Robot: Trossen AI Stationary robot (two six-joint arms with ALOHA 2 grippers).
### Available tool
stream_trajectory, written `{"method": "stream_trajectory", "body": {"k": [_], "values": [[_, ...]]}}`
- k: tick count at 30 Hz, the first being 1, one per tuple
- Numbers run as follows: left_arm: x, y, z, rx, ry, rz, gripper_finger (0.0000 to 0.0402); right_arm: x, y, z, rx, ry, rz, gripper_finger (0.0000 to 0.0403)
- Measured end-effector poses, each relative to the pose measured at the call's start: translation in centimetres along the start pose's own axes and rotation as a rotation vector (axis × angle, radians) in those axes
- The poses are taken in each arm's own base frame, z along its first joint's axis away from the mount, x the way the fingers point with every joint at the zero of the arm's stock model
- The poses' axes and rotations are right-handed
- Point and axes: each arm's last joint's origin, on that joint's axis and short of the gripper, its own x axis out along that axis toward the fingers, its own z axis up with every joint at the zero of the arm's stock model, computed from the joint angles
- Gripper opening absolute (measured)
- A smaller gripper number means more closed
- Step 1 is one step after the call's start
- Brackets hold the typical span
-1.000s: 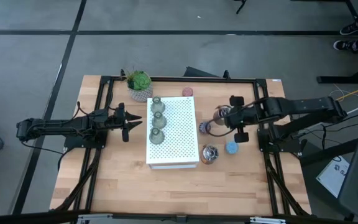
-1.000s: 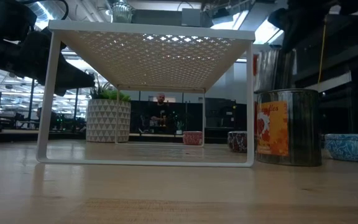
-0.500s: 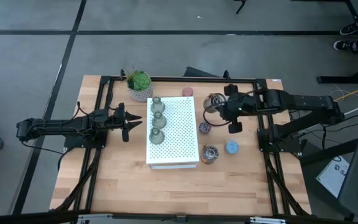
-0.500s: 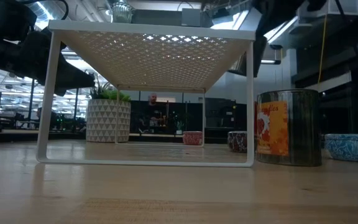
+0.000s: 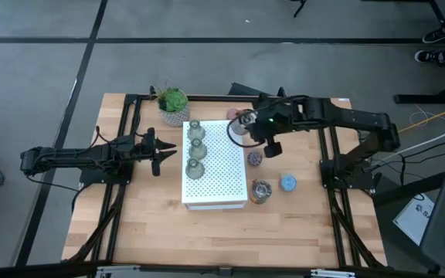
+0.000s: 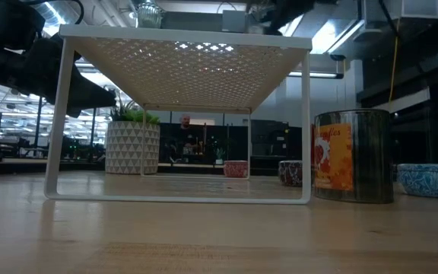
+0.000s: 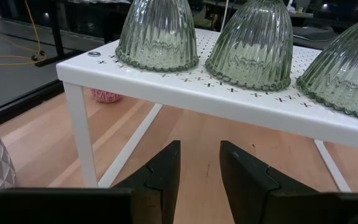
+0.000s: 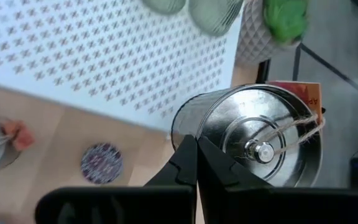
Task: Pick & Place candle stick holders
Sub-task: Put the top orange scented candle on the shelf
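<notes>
One silvery metal holder (image 5: 243,123) hangs pinched by its rim in your right gripper (image 5: 250,128), fingers fully closed, upper centre of the high view at the white rack's (image 5: 224,166) corner. Carry step. Next, lower it onto bare rack beside the three green holders (image 5: 195,149). The left gripper (image 5: 163,153) waits at left, slightly open, empty.
</notes>
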Motion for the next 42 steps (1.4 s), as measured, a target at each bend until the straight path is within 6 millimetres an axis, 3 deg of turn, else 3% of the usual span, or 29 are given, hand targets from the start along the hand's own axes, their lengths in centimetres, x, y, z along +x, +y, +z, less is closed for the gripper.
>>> {"method": "stream_trajectory", "body": {"k": [8, 19, 29, 37, 42], "values": [[0.0, 0.0, 0.0, 0.0, 0.0, 0.0, 0.0107, 1.9, -1.1, 2.3, -0.082, -0.023, 0.033, 0.0], [0.0, 0.0, 0.0, 0.0, 0.0, 0.0, 0.0107, 5.0, -1.5, 3.5, -0.141, -0.09, 0.138, 0.0], [0.0, 0.0, 0.0, 0.0, 0.0, 0.0, 0.0107, 5.5, -3.2, 3.1, -0.098, -0.167, 0.158, 0.0], [0.0, 0.0, 0.0, 0.0, 0.0, 0.0, 0.0107, 8.1, -3.5, 2.8, -0.071, -0.111, 0.181, 0.0], [0.0, 0.0, 0.0, 0.0, 0.0, 0.0, 0.0107, 8.5, -3.5, 2.9, -0.08, -0.115, 0.184, 0.0]]}}
